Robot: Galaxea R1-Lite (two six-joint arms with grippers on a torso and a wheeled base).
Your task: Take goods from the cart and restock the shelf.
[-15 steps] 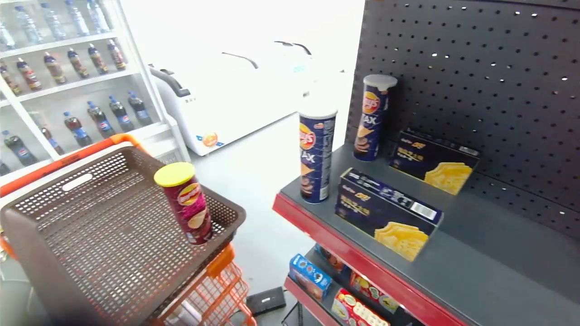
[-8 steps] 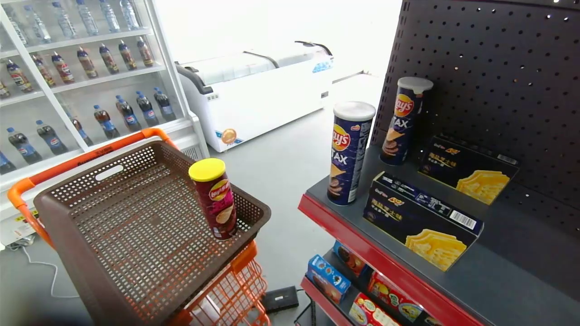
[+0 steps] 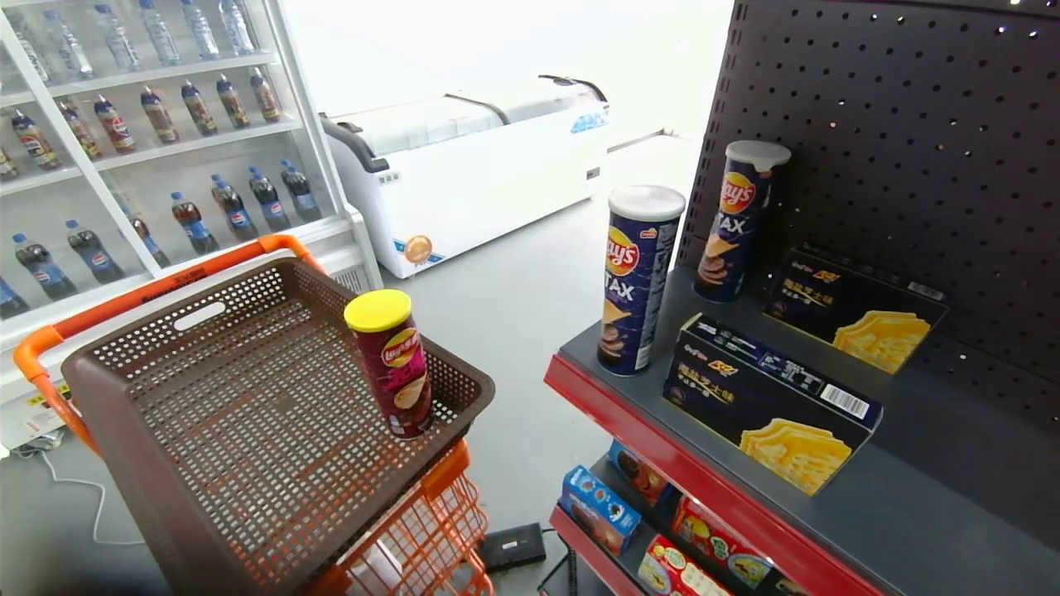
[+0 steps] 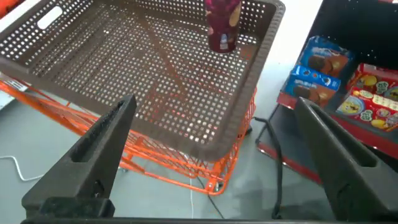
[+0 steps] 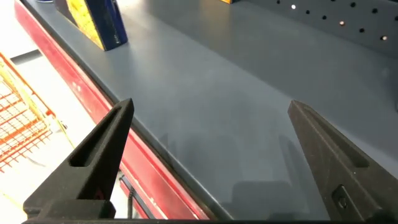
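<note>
Brown basket (image 3: 207,463), head view: perforated plastic, sitting on top of the orange cart (image 3: 414,530), to the left of the shelf and apart from it.
Maroon can (image 3: 391,364): the one item I see in the basket. It has a yellow lid and stands upright in the corner nearest the shelf, close to the rim.
Shelf (image 3: 911,513): grey deck with a red front edge and a dark pegboard (image 3: 911,124) behind it.
Blue cans: two tall ones, both upright. One (image 3: 636,281) stands at the deck's front corner, the other (image 3: 739,219) behind it against the pegboard.
Dark boxes: two with yellow artwork. The front box (image 3: 774,401) is just beside the front blue can, the rear box (image 3: 857,306) near the pegboard.
Lower tier: a blue pack (image 3: 598,509) and a red pack (image 3: 675,571) under the red edge.
Background: drinks cooler (image 3: 124,165) and white chest freezer (image 3: 472,165).
Left gripper (image 4: 214,102), left wrist view: jaws wide apart and empty. Between them I see the basket's near rim, orange cart wire and floor. The maroon can stands at the far corner, well apart from the fingers.
Right gripper (image 5: 211,104), right wrist view: jaws wide apart with nothing between them. It hangs over bare grey deck near the red edge, with a dark box's corner beyond.
</note>
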